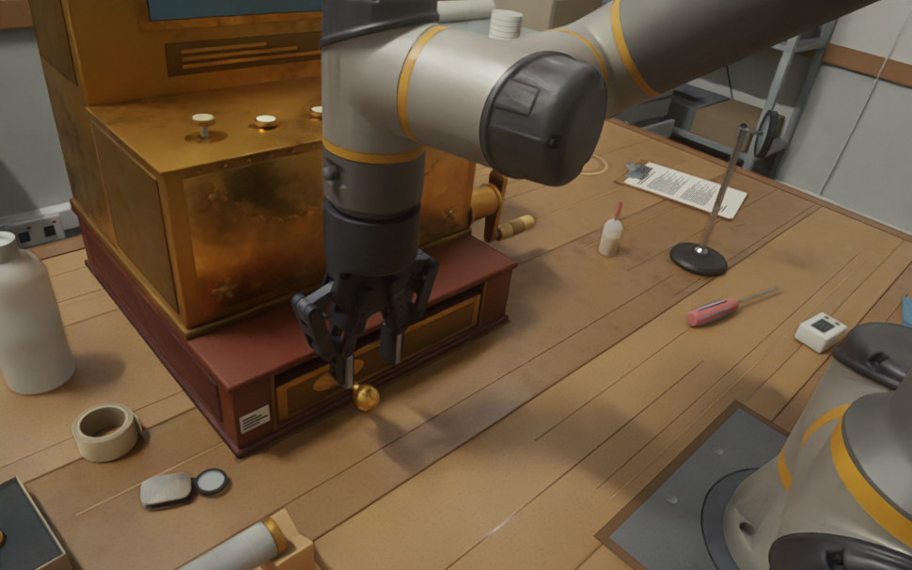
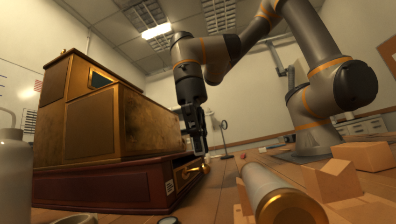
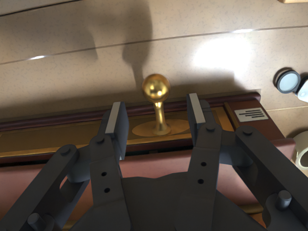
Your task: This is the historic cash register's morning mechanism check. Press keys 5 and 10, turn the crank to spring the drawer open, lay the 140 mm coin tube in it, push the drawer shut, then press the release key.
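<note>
My gripper (image 1: 371, 366) (image 2: 200, 151) (image 3: 154, 109) hangs fingers-down just above the front of the brass cash register (image 1: 222, 201) (image 2: 105, 125), over the drawer's round brass knob (image 1: 366, 396) (image 2: 205, 168) (image 3: 156, 87). The drawer front (image 1: 376, 349) (image 3: 124, 134) sits almost flush in the red base. The keys (image 1: 265, 121) stand on the register's top deck, and the crank (image 1: 501, 208) sticks out on its right side. The white coin tube with a brass cap (image 1: 235, 548) (image 2: 275, 194) lies in a wooden cradle at the table's near edge. My gripper is half open and holds nothing.
The register's red base ledge (image 3: 154, 169) lies right under my fingers. A tape roll (image 1: 106, 431), a white bottle (image 1: 30, 316) and a small lens (image 1: 212, 481) sit left of the register. A screwdriver (image 1: 722, 309), a stand (image 1: 702, 255) and a clipboard (image 1: 685, 188) lie to the right.
</note>
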